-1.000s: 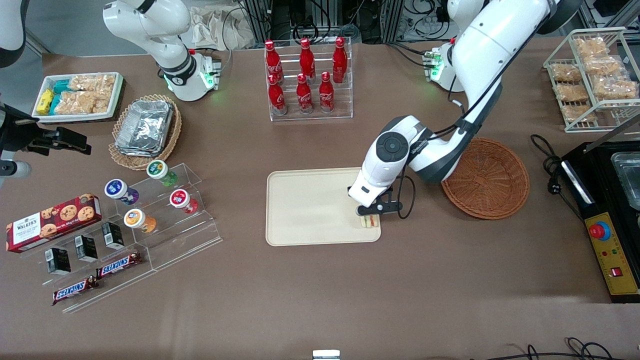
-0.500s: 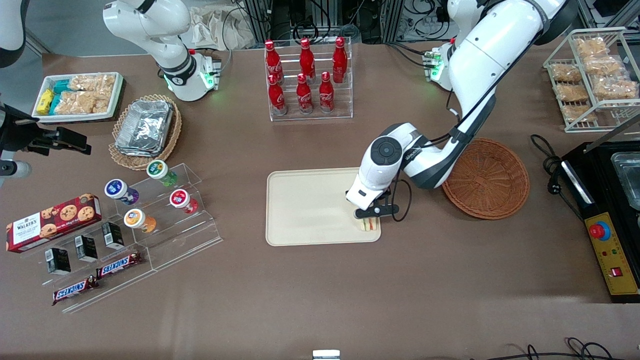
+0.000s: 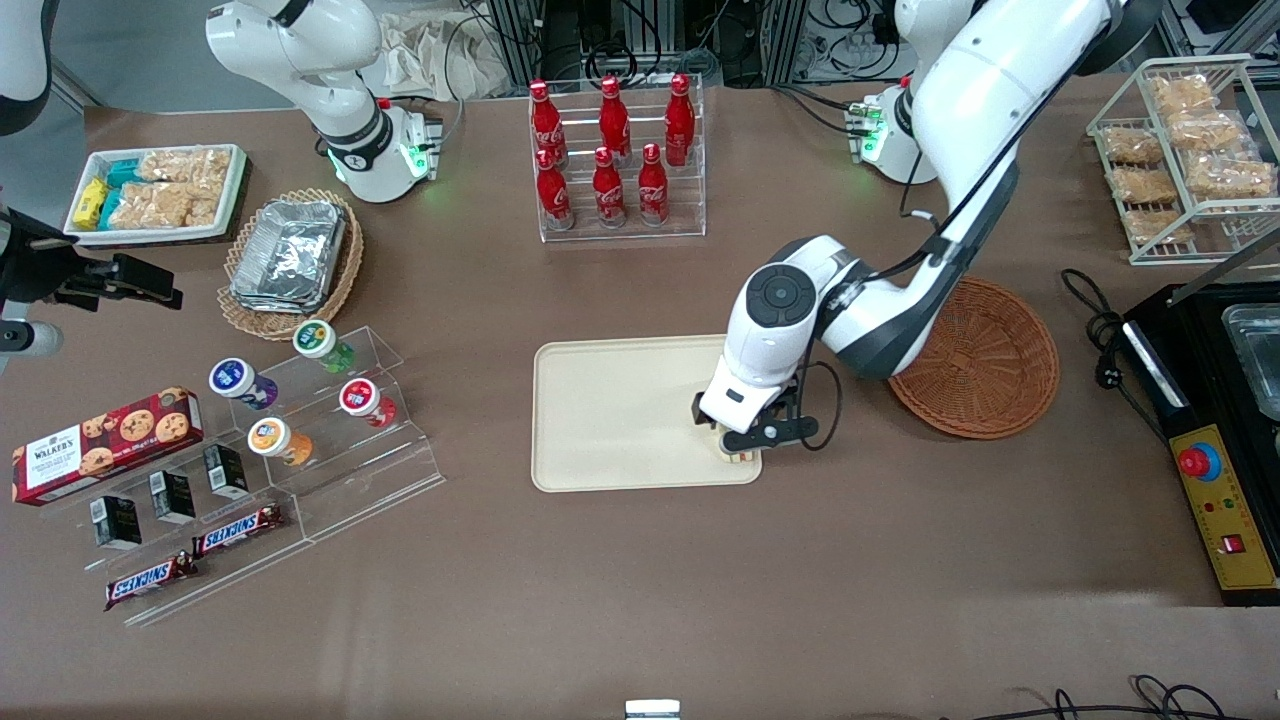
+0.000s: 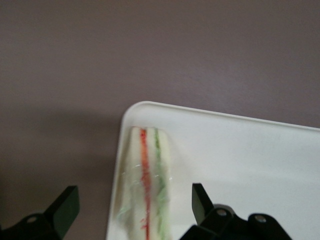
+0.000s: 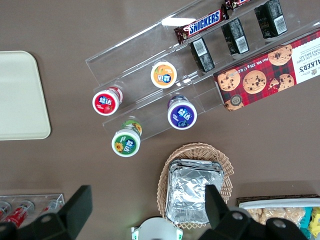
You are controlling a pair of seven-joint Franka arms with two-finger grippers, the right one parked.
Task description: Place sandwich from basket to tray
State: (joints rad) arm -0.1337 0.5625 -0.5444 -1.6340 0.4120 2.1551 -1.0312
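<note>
The sandwich [image 3: 738, 456], a small pale wedge with a red and a green filling line, lies on the cream tray [image 3: 620, 420] at its corner nearest the front camera, toward the working arm's end. In the left wrist view the sandwich [image 4: 147, 185] rests just inside the tray's rounded rim [image 4: 135, 107]. My left gripper [image 3: 745, 442] hangs right over it, open. The black fingers [image 4: 199, 200] stand well apart on either side of the sandwich and do not touch it. The reddish-brown woven basket [image 3: 985, 360] sits empty beside the tray, partly covered by my arm.
A clear rack of red cola bottles [image 3: 612, 150] stands farther from the camera than the tray. A clear stepped shelf with cups and snack bars [image 3: 290, 440] and a tan basket of foil containers [image 3: 290, 255] lie toward the parked arm's end. A black machine [image 3: 1220, 420] and a wire snack rack [image 3: 1185, 150] lie toward the working arm's end.
My wrist has shifted slightly toward the front camera over the tray's corner. The sandwich stays at that corner of the tray.
</note>
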